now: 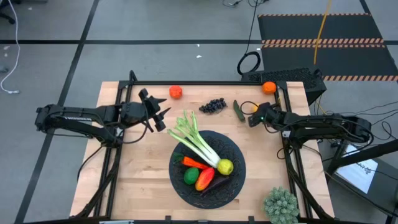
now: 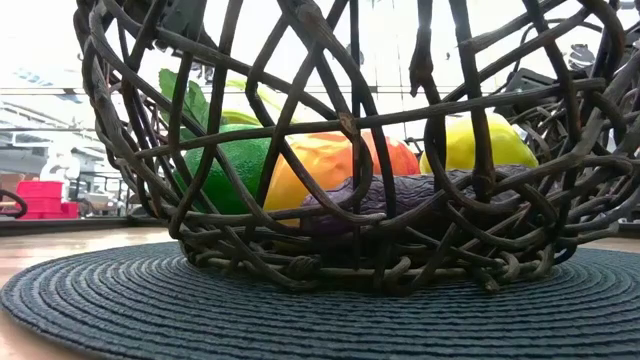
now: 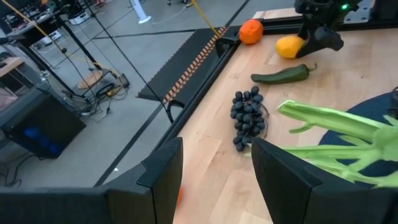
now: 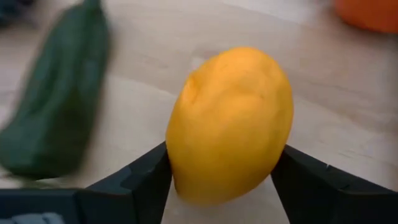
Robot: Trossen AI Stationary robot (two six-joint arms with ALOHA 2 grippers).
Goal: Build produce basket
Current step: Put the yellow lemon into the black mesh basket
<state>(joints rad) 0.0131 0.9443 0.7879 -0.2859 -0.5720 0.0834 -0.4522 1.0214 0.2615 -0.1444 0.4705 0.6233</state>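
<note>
Right gripper [image 4: 227,180] has its two dark fingers pressed on both sides of a yellow-orange oval lemon [image 4: 230,124], holding it near the far right part of the light wooden table [image 1: 137,180]. In the high view the lemon [image 1: 254,108] sits at the tip of this gripper [image 1: 255,116]. Just beside it lies a long dark green pepper [image 1: 239,110]. A round orange [image 1: 268,88] rests near the far right corner. A bunch of dark grapes [image 1: 212,106] lies near the pepper, toward the middle. The big round black woven basket [image 1: 236,180] is closer to the front, well apart from the lemon. Left gripper [image 1: 163,118] waits over the table's left side with its fingers spread apart.
</note>
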